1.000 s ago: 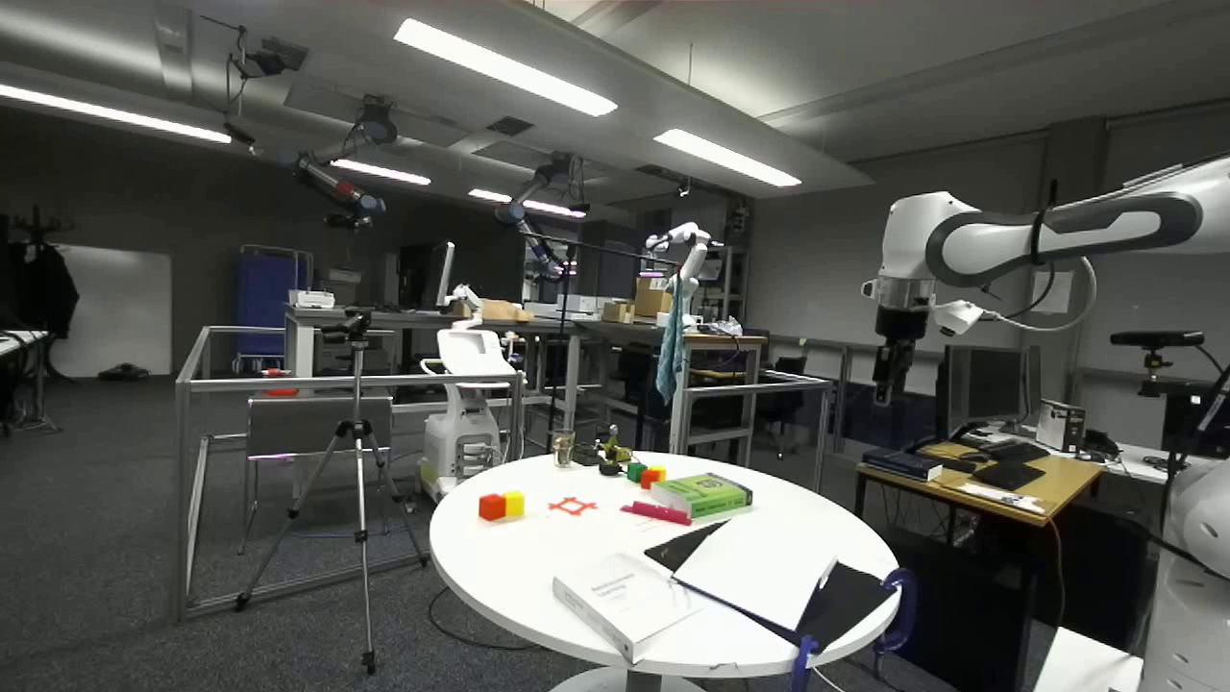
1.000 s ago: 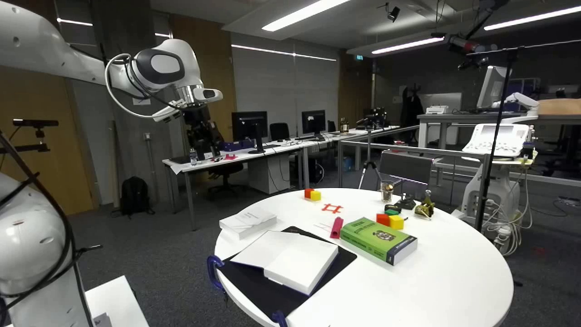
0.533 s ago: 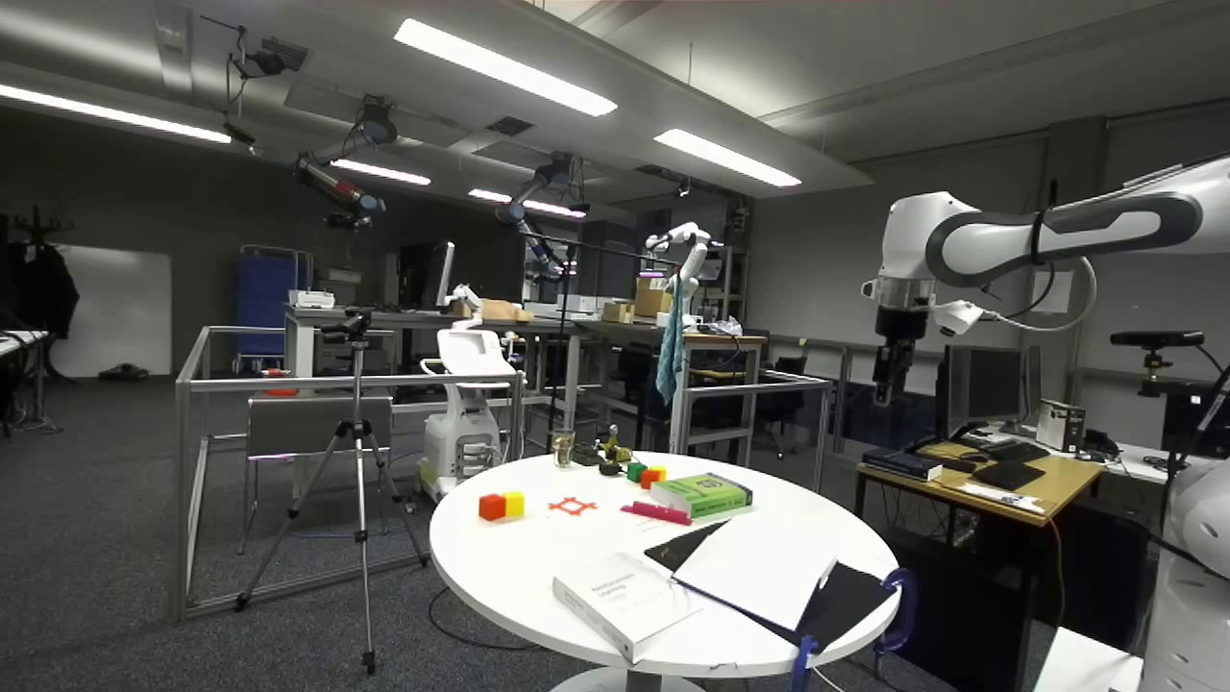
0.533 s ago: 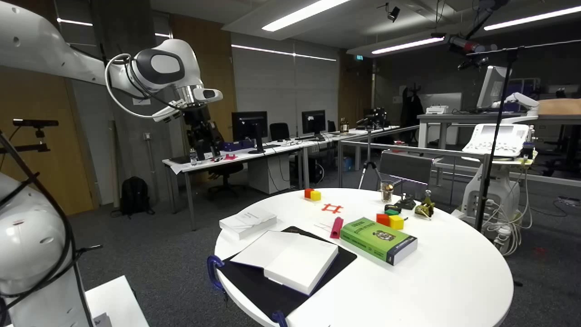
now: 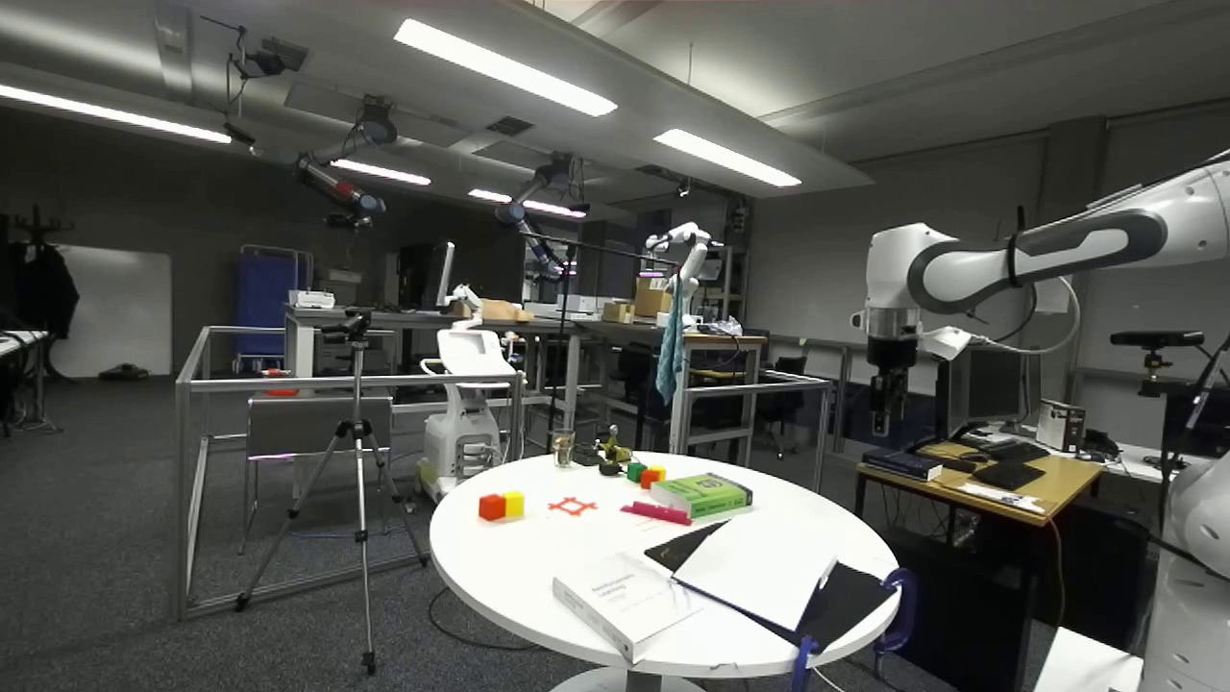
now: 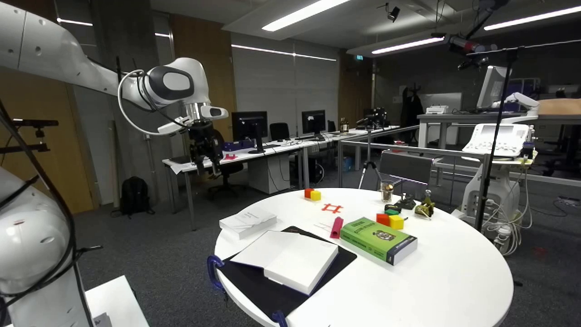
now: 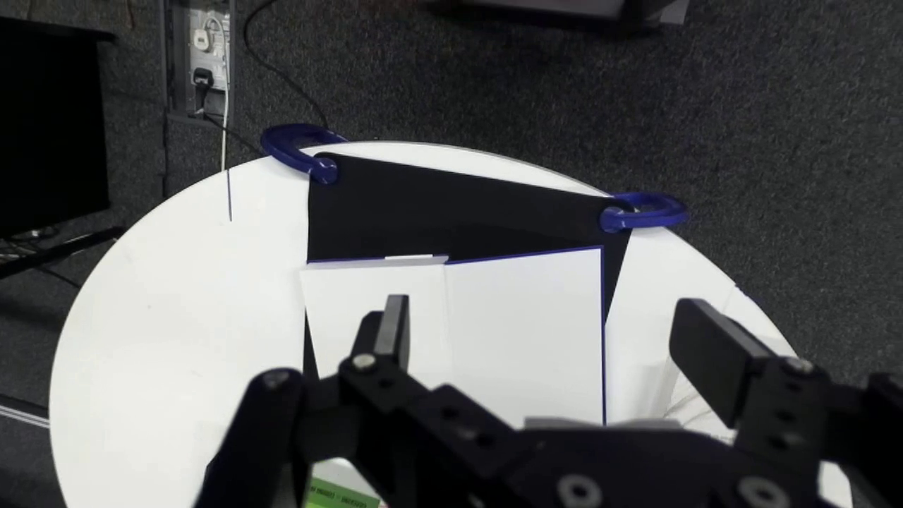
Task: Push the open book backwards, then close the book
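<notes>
1. The book lies open, pages up, mostly on the black mat that blue clamps pin to the round table; it sits between a white book and a green book.
2. The gripper hangs well above the table, its fingers spread wide and holding nothing.
3. Most of the weight probably sits in the thick page block, on the green book's side. The thin half looks stiff, with little paper, so it should swing over as a light flap.
4. The pages are likely smooth and easy to crease, so a push seems best set low against the page block's edge facing the clamps, not down on top; the mat may drag a little.
5. For closing, the place to take hold is likely the thin half's free edge, near the white book, with a finger slipped underneath.
6. Compared with half a second ago, the arm is lower in both exterior views, and the gripper comes down with it. The book, the mat, the white book and the green book lie where they lay. Whether the fingers' spread differs is too small to tell there.
</notes>
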Available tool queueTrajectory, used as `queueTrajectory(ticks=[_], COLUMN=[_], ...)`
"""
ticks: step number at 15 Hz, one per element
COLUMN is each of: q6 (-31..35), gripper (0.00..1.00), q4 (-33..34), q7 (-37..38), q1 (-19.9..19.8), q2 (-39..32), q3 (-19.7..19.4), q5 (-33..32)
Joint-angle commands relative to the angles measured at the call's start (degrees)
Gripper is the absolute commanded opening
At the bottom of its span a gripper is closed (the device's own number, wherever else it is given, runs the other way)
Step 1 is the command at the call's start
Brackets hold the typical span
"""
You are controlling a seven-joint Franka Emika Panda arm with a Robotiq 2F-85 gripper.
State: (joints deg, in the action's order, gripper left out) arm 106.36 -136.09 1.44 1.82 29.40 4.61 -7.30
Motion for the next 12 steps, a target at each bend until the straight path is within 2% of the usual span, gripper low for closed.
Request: queueTrajectory(ticks=[1, 9, 12], q6=[2.4, 5.0, 8.0], gripper=[1.00, 1.00, 1.00], q4=[-1.2, -2.8, -5.3], q7=[-1.6, -2.8, -4.4], q1=[1.3, 2.0, 1.6], q2=[-3.7, -11.8, -13.5], q3=[-1.1, -1.4, -2.0], q5=[2.2, 6.9, 8.2])
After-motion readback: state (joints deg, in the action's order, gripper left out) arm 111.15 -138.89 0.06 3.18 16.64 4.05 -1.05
